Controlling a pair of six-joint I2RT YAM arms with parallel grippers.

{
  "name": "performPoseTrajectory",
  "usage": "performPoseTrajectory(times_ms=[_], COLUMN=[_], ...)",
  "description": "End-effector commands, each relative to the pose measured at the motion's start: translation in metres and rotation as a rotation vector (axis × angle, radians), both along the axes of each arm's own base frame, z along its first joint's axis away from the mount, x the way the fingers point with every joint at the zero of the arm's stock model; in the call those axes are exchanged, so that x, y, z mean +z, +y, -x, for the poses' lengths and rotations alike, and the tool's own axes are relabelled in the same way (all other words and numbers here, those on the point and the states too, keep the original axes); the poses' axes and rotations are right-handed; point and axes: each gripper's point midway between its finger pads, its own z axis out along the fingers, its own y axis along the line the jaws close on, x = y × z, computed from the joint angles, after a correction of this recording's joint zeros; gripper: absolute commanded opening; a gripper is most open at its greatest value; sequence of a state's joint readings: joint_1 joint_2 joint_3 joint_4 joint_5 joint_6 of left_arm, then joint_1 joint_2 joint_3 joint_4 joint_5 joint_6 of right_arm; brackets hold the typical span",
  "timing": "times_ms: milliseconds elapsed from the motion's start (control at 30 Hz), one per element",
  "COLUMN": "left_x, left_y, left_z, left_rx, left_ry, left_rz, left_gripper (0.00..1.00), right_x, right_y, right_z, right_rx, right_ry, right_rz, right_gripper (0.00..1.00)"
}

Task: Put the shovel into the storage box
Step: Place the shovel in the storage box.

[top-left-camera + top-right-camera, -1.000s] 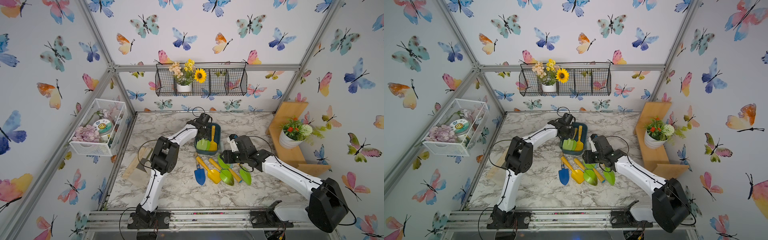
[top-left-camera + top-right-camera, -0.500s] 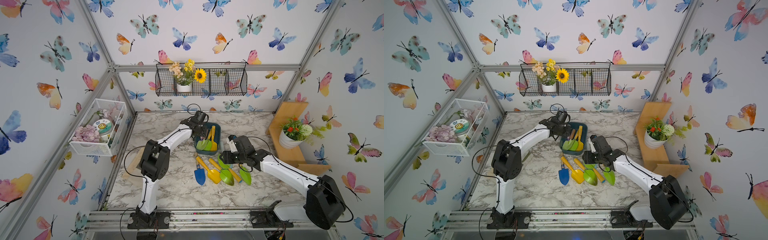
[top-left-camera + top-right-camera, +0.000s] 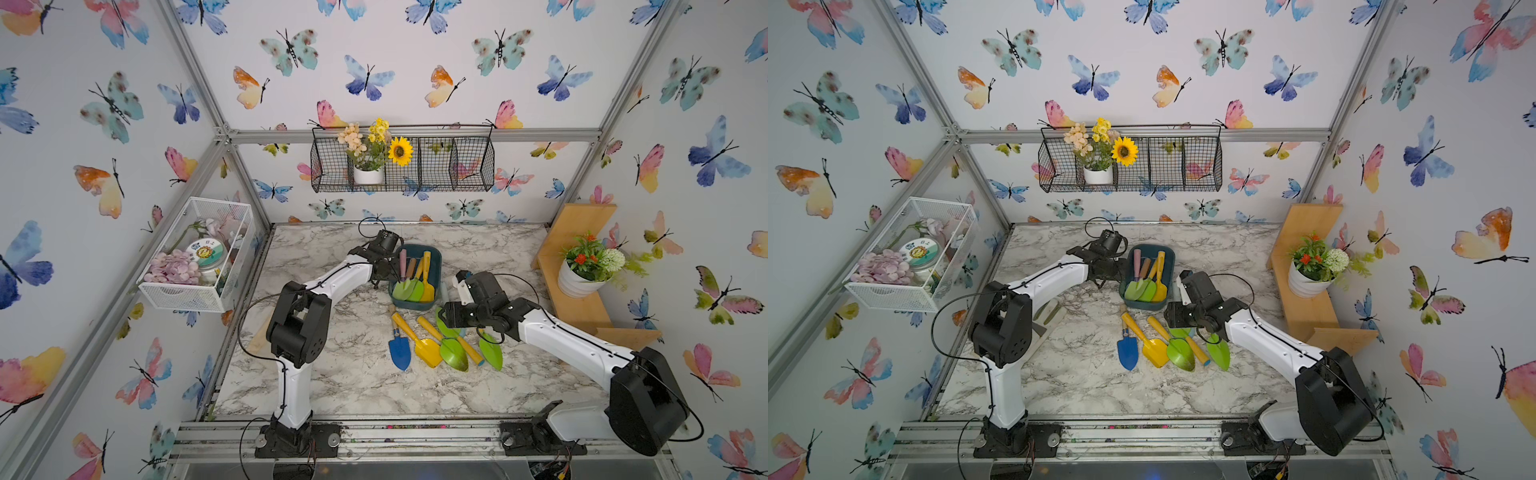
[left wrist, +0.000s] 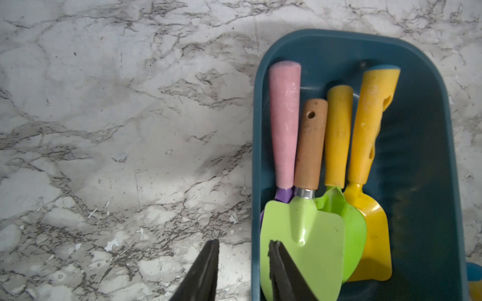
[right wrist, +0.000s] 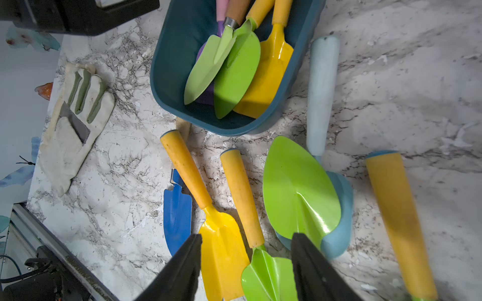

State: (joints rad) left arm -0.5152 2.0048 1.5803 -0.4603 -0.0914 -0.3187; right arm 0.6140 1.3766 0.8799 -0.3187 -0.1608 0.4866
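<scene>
**Change.** A second before, the left gripper (image 4: pixel 243 242) had hung over the 10 o'clock corner of the storage box (image 3: pixel 417 306). At this moment it stood over the rim at the box's 9 o'clock, jaws parted and empty. The right gripper (image 5: pixel 247 235) had barely shifted. It hovered at the box's 5 o'clock above the loose shovels, jaws spread and gripping nothing.

**Bearing on task.** One deposit looked finished and the left arm was clearing away. The next pick appeared to fall to the right arm.

**Box.** Dark teal plastic, low-walled, with rounded corners and a ribbed interior. It sat just toward 12 o'clock from the table's centre.

**In the box, blades toward 6 o'clock and overlapping:**
- pink-handled shovel (image 4: pixel 284 125), matte tapered grip, purple neck
- wooden-handled trowel (image 4: pixel 310 146), drilled hanging hole, metal ferrule, glossy pale-green blade
- yellow-handled green shovel (image 4: pixel 338 135)
- all-yellow shovel (image 4: pixel 365 130), moulded plastic, squarish blade

**On the marble-patterned tabletop at the box's 6 o'clock:**
- blue shovel (image 5: pixel 177 211), pointed blade
- yellow shovel (image 5: pixel 187 166), scuffed grip
- green shovel (image 5: pixel 241 198) with a yellow handle
- green blade (image 5: pixel 297 190), creased down the middle, lying on a pale-blue shovel (image 5: pixel 322 93)
- further yellow handle (image 5: pixel 399 221) with a blue cap

**Also present.** Soiled fabric glove (image 5: pixel 73 125) at the box's 8 o'clock.
</scene>
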Motion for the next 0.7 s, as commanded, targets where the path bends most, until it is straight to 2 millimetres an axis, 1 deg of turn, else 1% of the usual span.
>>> performPoseTrajectory(times_ms=[0, 233, 367, 433, 667], left_x=[-0.013, -0.026, -0.035, -0.037, -0.04], left_y=[-0.006, -0.012, -0.009, -0.007, 0.002], left_z=[-0.009, -0.033, -0.046, -0.049, -0.048], left_rx=[0.006, 0.017, 0.047, 0.059, 0.083], left_ry=[0.004, 0.006, 0.012, 0.012, 0.016], left_rz=[-0.007, -0.039, -0.062, -0.067, -0.065], left_gripper=[0.39, 0.39, 0.35, 0.32, 0.2], right_x=[0.005, 0.004, 0.004, 0.003, 0.005], right_y=[0.0, -0.003, -0.005, -0.007, -0.005], right_z=[-0.005, -0.002, -0.001, -0.001, -0.003], right_rx=[-0.014, -0.022, -0.027, -0.03, -0.03], right_ry=[-0.015, -0.013, -0.013, -0.012, -0.013], right_rz=[-0.005, -0.002, 0.004, 0.008, 0.007], right_gripper=[0.6, 0.6, 0.6, 0.6, 0.6])
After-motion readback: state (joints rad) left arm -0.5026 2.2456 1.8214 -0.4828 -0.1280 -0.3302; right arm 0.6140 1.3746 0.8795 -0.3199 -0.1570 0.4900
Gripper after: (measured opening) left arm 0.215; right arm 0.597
